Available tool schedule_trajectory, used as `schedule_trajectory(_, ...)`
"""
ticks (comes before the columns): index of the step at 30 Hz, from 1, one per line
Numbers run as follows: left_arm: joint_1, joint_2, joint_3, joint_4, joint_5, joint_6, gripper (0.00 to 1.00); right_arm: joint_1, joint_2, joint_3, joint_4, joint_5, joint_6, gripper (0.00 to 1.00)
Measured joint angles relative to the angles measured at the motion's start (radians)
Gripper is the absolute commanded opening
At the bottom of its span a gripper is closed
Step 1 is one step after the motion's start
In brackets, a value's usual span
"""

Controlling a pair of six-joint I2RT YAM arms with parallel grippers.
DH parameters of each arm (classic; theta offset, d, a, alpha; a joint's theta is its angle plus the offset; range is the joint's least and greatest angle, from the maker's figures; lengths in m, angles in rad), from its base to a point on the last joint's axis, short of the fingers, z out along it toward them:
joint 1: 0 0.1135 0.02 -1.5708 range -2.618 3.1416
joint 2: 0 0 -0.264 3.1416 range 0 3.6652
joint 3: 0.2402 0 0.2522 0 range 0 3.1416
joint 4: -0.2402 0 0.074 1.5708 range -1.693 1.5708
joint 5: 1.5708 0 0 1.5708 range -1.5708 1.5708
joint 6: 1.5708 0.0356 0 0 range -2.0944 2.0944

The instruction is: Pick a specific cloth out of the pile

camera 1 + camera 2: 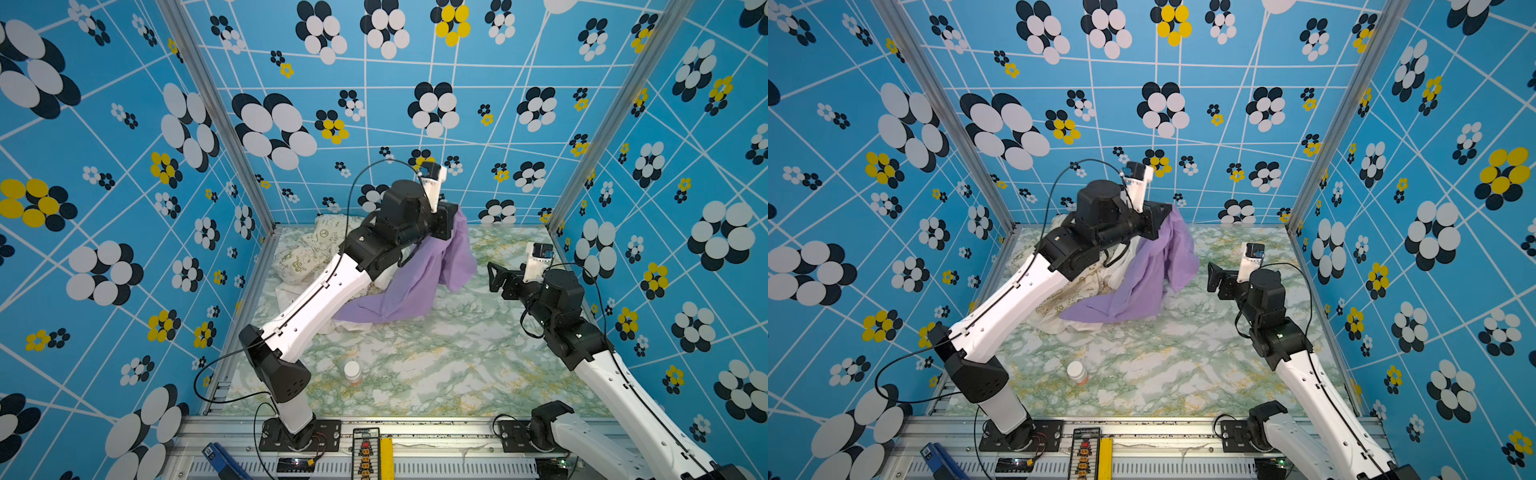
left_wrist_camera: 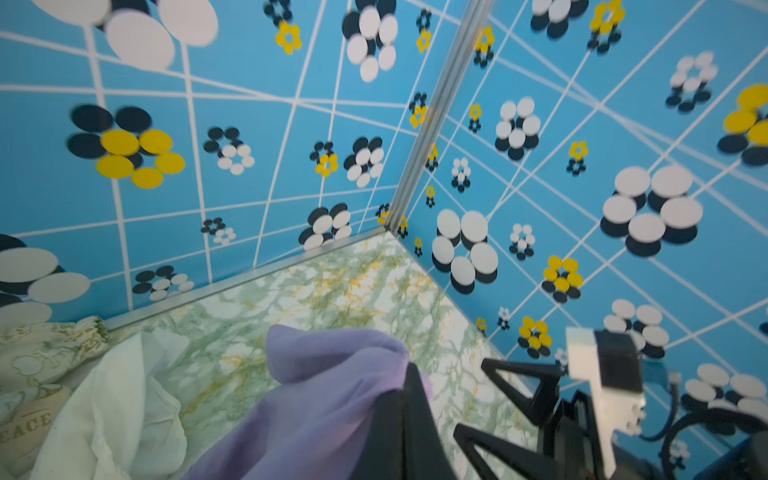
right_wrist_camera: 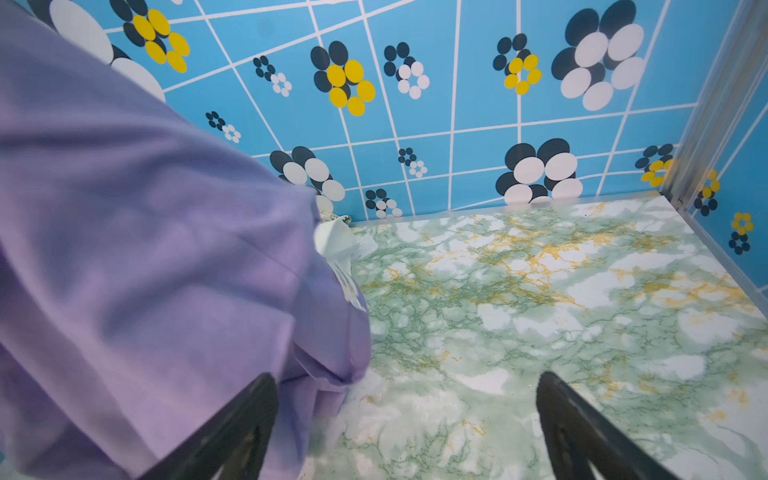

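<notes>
A small white-capped bottle point(image 1: 352, 371) point(image 1: 1076, 371) stands upright on the marbled table point(image 1: 457, 374), nearest the arms' bases.

Beyond the bottle and off to the right arm's side, the right gripper point(image 1: 491, 277) point(image 1: 1212, 276) point(image 3: 405, 376) hangs over the table with its jaws spread wide and nothing between them. In both top views it sits just short of the fabric. In the right wrist view, purple folds crowd one finger point(image 3: 232, 419), and whether they touch cannot be told.

Straight beyond the bottle is the lavender cloth point(image 1: 419, 282) point(image 1: 1142, 282) point(image 2: 324, 399) point(image 3: 145, 249). Its long axis slants. The low end is spread on the table on the bottle's side, pointing toward the left arm, and overlaps the edge of the white cloth point(image 1: 291, 297) point(image 2: 124, 399). From there the cloth climbs away from the bottle to a gathered peak. A shorter flap drops from that peak on the right arm's side.

Farther from the bottle on the left arm's side is the rest of the pile point(image 1: 299, 270). It shows as the white cloth and the cream cloth point(image 1: 307, 253) point(image 2: 41, 349) with green prints, bunched toward the far corner under the left arm.

Farthest from the bottle and raised off the table, the left gripper point(image 1: 455, 212) point(image 1: 1169, 210) point(image 2: 409, 399) is clamped on the lavender cloth's peak, and the fabric hangs from it.
</notes>
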Motion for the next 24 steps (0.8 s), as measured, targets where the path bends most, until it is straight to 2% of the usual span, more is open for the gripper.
schedule_trajectory(2, -0.028, 0.013, -0.105, 0.027, 0.008, 0.027, 0.38, -0.003, 0.0, 0.0, -0.009, 0.007, 0.015, 0.99)
schedule_trajectory(3, -0.039, 0.021, -0.157, 0.035, 0.008, 0.048, 0.55, -0.004, 0.001, 0.0, -0.015, 0.008, 0.022, 0.99)
schedule_trajectory(4, -0.046, 0.024, -0.2, 0.04, 0.006, 0.069, 0.67, -0.004, 0.001, 0.0, -0.018, 0.007, 0.027, 0.99)
schedule_trajectory(7, -0.05, 0.014, -0.328, 0.056, -0.03, 0.112, 0.95, -0.005, 0.006, -0.003, -0.019, -0.012, 0.034, 0.99)
schedule_trajectory(8, -0.047, 0.001, -0.365, 0.066, -0.042, 0.119, 1.0, -0.005, 0.01, -0.003, -0.018, -0.022, 0.036, 0.99)
schedule_trajectory(13, -0.002, -0.219, -0.604, 0.135, -0.113, 0.143, 0.99, -0.004, 0.054, -0.004, -0.01, -0.11, 0.041, 0.99)
schedule_trajectory(19, 0.096, -0.542, -0.731, 0.17, -0.21, 0.136, 0.99, 0.01, 0.158, 0.002, 0.018, -0.23, 0.047, 0.99)
schedule_trajectory(24, 0.17, -0.708, -0.853, 0.126, -0.249, 0.085, 0.99, 0.138, 0.291, 0.085, -0.06, -0.248, -0.052, 0.99)
